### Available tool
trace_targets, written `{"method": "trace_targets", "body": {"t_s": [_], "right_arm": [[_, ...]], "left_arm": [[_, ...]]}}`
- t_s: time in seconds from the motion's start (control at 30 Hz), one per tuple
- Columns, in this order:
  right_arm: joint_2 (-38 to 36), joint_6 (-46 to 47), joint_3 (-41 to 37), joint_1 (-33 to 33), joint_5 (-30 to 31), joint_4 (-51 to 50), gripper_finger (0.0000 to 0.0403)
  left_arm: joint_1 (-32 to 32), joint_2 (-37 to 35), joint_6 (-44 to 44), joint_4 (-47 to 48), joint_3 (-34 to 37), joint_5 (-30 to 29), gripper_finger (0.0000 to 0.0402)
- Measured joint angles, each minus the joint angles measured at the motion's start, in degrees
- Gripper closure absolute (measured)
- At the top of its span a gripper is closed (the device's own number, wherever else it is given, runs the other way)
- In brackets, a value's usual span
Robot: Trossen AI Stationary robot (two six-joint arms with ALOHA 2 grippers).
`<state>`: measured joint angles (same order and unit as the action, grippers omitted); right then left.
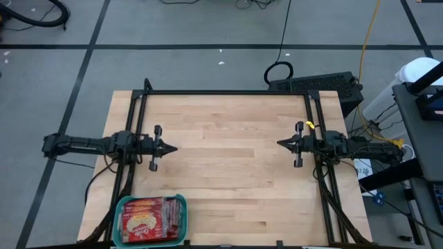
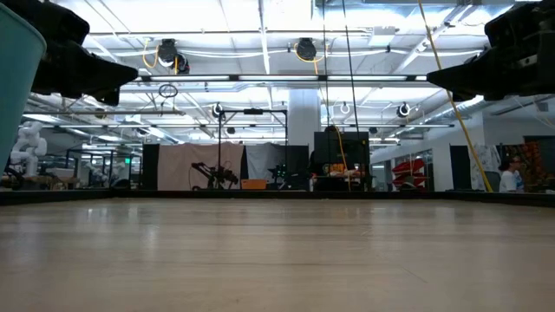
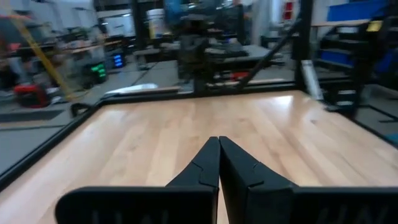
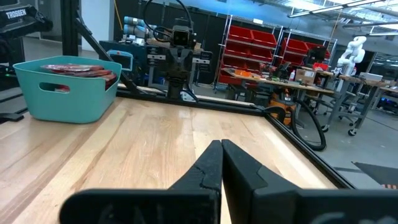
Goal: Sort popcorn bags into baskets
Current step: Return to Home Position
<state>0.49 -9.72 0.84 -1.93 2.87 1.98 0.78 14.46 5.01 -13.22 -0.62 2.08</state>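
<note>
Finds the left gripper [image 1: 173, 148] above the left side of the table [image 1: 228, 183], pointing toward the middle, fingers pressed together into one tip and clamped on nothing. Finds the right gripper [image 1: 280, 144] opposite, above the right side, pointing back at the first, fingers likewise together and holding nothing. Leaves the two tips well apart, with bare wood between them.

Confirms the same from each wrist: the left gripper [image 3: 219, 140] and the right gripper [image 4: 221, 143] each showing two dark fingers that meet in a narrow wedge over the boards. From table height, catches both as dark shapes up in the air, clear of the wood.

Places the basket [image 1: 119, 207] at the table's near left corner, on the left arm's side, well apart from both grippers. Puts every one of the bags [image 1: 147, 220] in view inside it: red packets lying flat in a stack, the top one showing a yellow-cream picture (cannot count them, since they overlap).

From the right wrist, sees the basket [image 4: 68, 99] as teal, with a handle slot in its wall, and the bags [image 4: 78, 68] reaching about to the rim.

Marks black rails [image 1: 221, 93] along the table's far edge and down both sides.
</note>
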Motion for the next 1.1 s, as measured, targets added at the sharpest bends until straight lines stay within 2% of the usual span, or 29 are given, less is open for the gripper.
{"method": "trace_targets", "body": {"t_s": [0.1,0.23,0.3,0.53,0.8,1.1], "right_arm": [[0.0,0.0,0.0,0.0,0.0,0.0,0.0403],[0.02,0.0,0.0,0.0,0.0,0.02,0.0403],[0.02,0.0,0.0,0.0,0.0,0.02,0.0403],[0.02,0.0,0.0,0.0,0.01,0.05,0.0403],[0.02,0.0,0.0,0.0,0.02,0.07,0.0403],[0.02,0.02,0.0,0.0,0.02,0.09,0.0403]], "left_arm": [[-0.53,-1.98,-0.1,2.85,0.0,2.04,0.0399],[-0.48,-6.09,-2.37,8.4,0.0,1.91,0.0398],[-0.51,-8.51,-3.46,12.16,0.0,0.63,0.0398],[-0.44,-13.5,-1.48,12.77,-0.17,-2.74,0.0396],[-2.21,-14.32,-0.56,12.85,-0.2,-3.42,0.0395],[-2.58,-14.1,0.68,12.99,-0.2,-1.64,0.0394]]}}
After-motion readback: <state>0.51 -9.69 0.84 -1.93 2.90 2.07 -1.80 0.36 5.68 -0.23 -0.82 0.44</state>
